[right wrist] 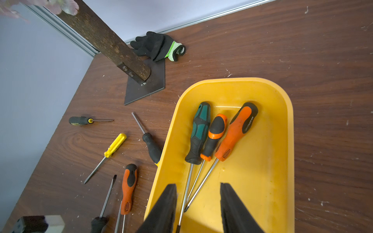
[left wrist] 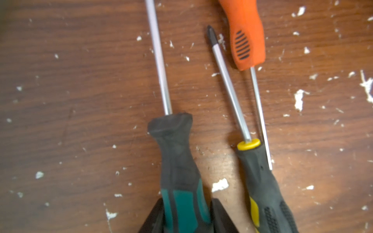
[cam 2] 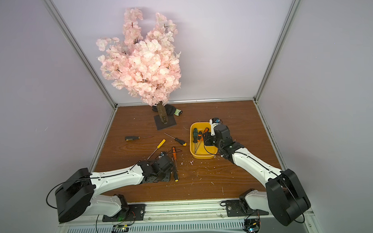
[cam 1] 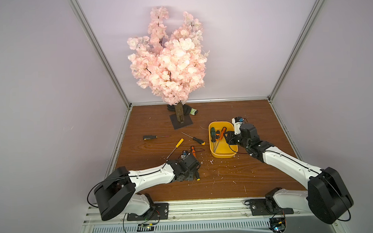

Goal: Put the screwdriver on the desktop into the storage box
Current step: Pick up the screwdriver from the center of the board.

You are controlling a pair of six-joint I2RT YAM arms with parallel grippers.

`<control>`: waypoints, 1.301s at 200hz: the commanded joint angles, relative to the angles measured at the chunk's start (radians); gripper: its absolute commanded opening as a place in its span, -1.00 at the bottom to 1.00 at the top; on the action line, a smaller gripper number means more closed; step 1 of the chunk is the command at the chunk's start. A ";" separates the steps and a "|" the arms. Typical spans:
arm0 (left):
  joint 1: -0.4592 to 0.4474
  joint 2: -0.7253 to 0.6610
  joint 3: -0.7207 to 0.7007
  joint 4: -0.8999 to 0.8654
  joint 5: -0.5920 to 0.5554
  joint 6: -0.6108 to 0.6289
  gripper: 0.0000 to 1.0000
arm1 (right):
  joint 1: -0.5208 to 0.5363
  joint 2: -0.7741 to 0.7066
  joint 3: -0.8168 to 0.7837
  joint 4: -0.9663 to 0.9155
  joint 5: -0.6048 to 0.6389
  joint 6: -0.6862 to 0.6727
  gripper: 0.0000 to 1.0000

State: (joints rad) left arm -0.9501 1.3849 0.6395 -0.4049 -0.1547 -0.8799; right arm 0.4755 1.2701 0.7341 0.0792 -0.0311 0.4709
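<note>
Jaws on my left gripper (left wrist: 187, 200) are closed against both sides of the green-handled screwdriver (left wrist: 174, 153), low on its handle. That screwdriver lies flat on the desktop (left wrist: 70, 100), its shaft running straight out ahead of the jaws. Just beside the grip lies a black-and-yellow screwdriver (left wrist: 264, 181) pointing roughly the same way; I cannot tell whether it touches the fingers (left wrist: 221, 218). Ahead of the jaws, past that one's tip, sits an orange screwdriver (left wrist: 246, 36) turned the opposite way, its thin shaft running back alongside the black-and-yellow handle. White flecks are scattered over the wood around them. In both top views the left wrist hides the grip, so I read it from the wrist camera.

On my right gripper (right wrist: 197, 185) the jaws stand apart with nothing held between them. They hang over one end of the storage box (right wrist: 272, 161), above the metal shafts of three screwdrivers (right wrist: 215, 135) lying side by side inside it, handles toward the end farthest from the jaws.

Beyond my left gripper more lie on the wood: a yellow-handled screwdriver (right wrist: 115, 145), a black screwdriver (right wrist: 151, 145) near the box wall, and a short black screwdriver (right wrist: 78, 120) farther off. Beyond both sets of jaws stands a blossom tree (cam 1: 168, 57) with a glove (right wrist: 159, 46) behind its base.
</note>
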 commanded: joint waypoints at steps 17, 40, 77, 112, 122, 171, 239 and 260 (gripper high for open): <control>-0.009 0.027 0.028 -0.062 -0.031 0.037 -0.61 | -0.003 -0.012 0.037 0.026 0.013 -0.038 -0.16; -0.004 0.016 0.087 -0.109 -0.039 0.089 -0.78 | -0.004 -0.029 0.035 0.032 0.016 -0.075 -0.16; 0.055 -0.045 0.173 -0.134 0.049 0.174 -0.89 | -0.003 -0.083 0.001 0.095 -0.005 -0.178 -0.15; 0.102 -0.084 0.270 -0.146 0.141 0.252 -0.90 | -0.003 -0.192 -0.097 0.242 -0.035 -0.314 -0.15; 0.105 -0.085 0.301 -0.146 0.160 0.272 -0.90 | -0.002 -0.220 -0.115 0.265 -0.040 -0.352 -0.14; 0.156 -0.042 0.433 -0.152 0.335 0.370 -0.96 | 0.006 -0.282 -0.132 0.274 -0.084 -0.506 -0.14; 0.230 0.018 0.553 -0.152 0.639 0.453 -0.96 | 0.066 -0.367 -0.176 0.290 -0.245 -0.790 -0.01; 0.238 0.032 0.577 -0.152 0.701 0.468 -0.97 | 0.094 -0.367 -0.170 0.250 -0.256 -0.911 0.02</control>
State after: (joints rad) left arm -0.7303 1.4044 1.1774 -0.5476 0.4118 -0.4625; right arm 0.5426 0.9161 0.5415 0.3408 -0.2245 -0.2607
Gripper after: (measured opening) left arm 0.305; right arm 0.504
